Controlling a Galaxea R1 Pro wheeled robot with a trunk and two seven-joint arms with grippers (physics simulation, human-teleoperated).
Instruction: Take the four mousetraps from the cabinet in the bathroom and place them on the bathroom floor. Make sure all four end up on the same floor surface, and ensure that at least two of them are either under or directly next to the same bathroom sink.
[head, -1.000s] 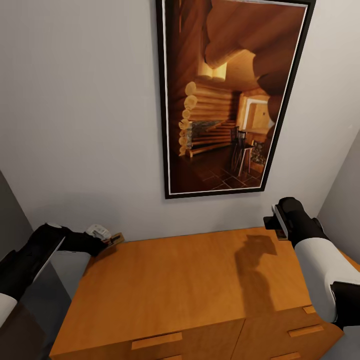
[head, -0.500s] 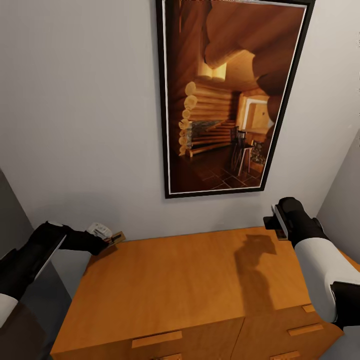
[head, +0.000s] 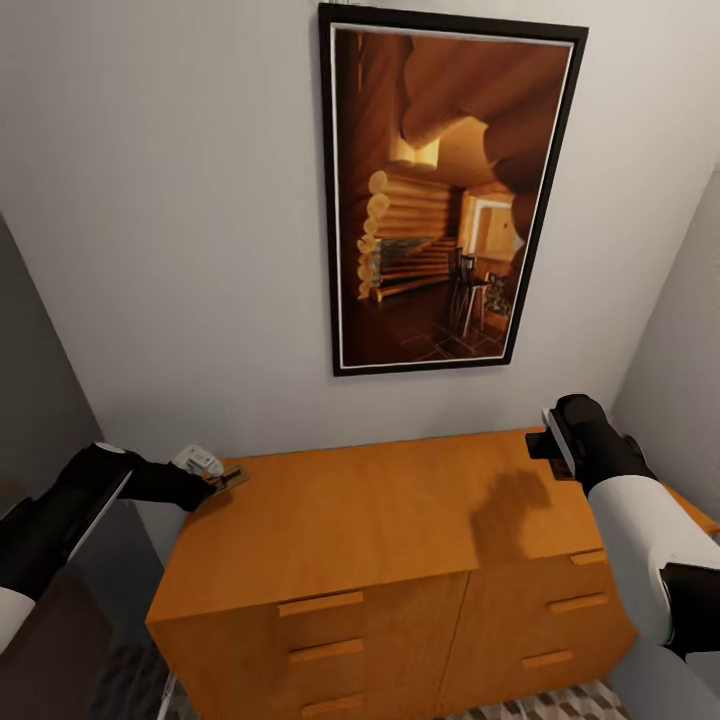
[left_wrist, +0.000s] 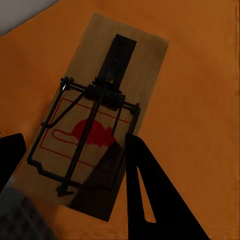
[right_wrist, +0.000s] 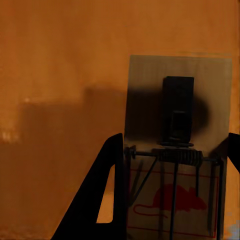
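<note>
One mousetrap (left_wrist: 92, 125) is clamped between the left gripper (head: 215, 480) fingers at the cabinet (head: 380, 520) top's rear left corner. A second mousetrap (right_wrist: 177, 165) is gripped by the right gripper (head: 548, 445) near the rear right corner, apparently raised above the wood.

A mousetrap (left_wrist: 92, 122) is held above the orange cabinet (left_wrist: 200, 75) top, its wire spring and a red mouse print facing up. The left pincer (left_wrist: 70, 165) straddles the trap's near end, one dark finger (left_wrist: 145, 190) at each long edge.
</note>
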